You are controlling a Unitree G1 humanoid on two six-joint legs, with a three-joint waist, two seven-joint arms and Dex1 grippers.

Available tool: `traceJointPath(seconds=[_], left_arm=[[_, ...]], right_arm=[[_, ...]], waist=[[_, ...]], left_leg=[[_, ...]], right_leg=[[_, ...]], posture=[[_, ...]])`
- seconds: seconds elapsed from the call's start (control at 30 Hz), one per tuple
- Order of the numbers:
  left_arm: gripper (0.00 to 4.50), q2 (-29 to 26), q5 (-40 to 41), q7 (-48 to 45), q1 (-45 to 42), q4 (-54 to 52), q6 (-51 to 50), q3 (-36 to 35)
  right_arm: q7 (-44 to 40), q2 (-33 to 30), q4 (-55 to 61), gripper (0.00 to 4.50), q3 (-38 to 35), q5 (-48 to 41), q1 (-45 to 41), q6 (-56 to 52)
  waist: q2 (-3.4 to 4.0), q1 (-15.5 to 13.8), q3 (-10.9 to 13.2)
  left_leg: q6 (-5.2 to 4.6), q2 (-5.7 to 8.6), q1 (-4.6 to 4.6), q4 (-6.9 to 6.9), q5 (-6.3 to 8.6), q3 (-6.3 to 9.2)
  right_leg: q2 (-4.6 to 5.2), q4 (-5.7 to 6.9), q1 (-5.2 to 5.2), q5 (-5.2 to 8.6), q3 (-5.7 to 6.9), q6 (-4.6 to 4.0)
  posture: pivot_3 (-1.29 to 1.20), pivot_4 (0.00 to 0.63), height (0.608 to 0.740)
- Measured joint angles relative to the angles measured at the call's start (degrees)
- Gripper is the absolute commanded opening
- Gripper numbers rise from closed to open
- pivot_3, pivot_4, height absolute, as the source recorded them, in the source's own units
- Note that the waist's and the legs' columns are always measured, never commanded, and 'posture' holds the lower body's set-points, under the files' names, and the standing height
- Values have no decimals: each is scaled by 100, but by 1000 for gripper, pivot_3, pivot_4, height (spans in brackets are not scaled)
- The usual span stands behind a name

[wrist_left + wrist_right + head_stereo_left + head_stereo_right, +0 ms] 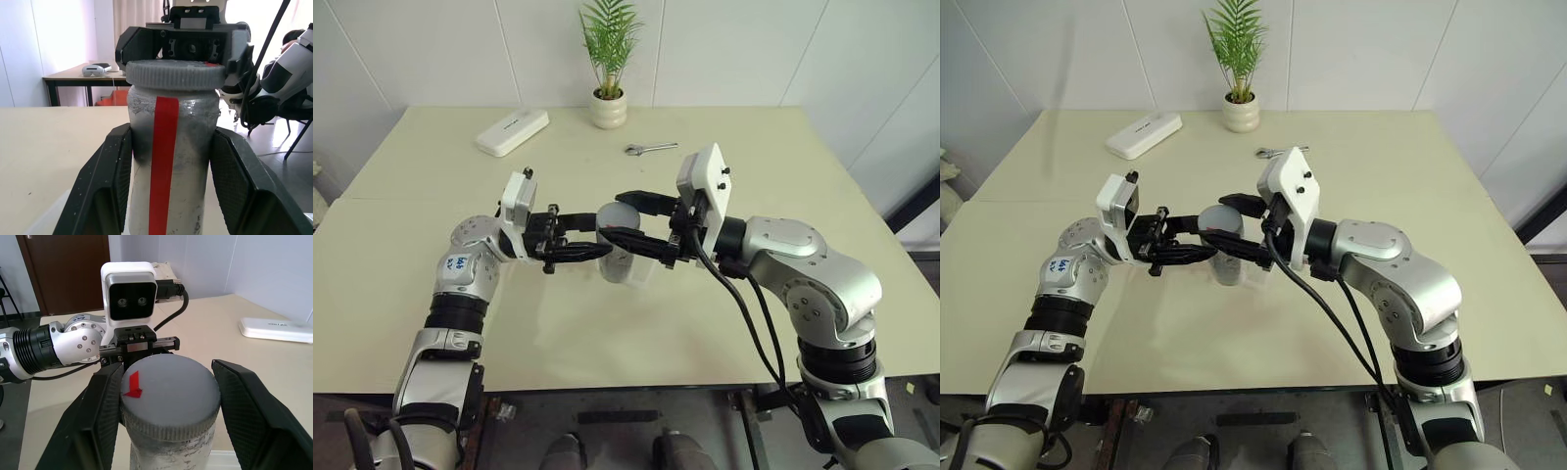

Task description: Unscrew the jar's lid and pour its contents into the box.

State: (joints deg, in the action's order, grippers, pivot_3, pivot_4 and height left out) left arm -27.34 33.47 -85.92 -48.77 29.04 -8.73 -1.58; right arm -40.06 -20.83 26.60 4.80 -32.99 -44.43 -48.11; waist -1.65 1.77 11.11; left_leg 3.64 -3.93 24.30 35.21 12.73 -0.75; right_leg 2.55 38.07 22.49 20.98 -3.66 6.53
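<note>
Jar (619, 257) mid-worktop (754, 323), edges well apart. Left pincer (168, 181) clamps its body; right pincer (166, 396) straddles lid (168, 391), one finger off. Wrench (649, 149), white case (512, 131), potted plant (608, 59) far back.

We see the silvery jar (171, 161) upright above the table, a red stripe running down its scuffed side. Its grey ribbed lid (168, 391), marked with a red arrow, sits on top. The clear box (646, 272) lies on the table below.
</note>
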Motion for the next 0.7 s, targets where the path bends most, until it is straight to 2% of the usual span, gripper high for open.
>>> traceJointPath(seconds=[0.07,0.17,0.7], left_arm=[[1980,2,-60,5,15,146,-65,-24],[1980,40,-93,2,17,154,-85,-26],[1980,-22,-271,-6,-11,90,116,-54]], right_arm=[[-315,46,221,4500,259,-197,-59,124],[-471,126,325,4500,517,-305,-85,196],[-160,104,-127,4500,495,-4,-326,448]], waist=[[0,27,0],[0,9,0],[0,0,0]], left_leg=[[0,-4,-2,-1,0,2],[0,-7,-1,1,0,5],[0,-3,-1,13,-1,4]], right_leg=[[-6,2,1,0,0,0],[-8,2,-1,0,3,0],[-4,12,-2,0,2,0]], posture=[[0,150,740],[0,150,740],[0,150,740]])
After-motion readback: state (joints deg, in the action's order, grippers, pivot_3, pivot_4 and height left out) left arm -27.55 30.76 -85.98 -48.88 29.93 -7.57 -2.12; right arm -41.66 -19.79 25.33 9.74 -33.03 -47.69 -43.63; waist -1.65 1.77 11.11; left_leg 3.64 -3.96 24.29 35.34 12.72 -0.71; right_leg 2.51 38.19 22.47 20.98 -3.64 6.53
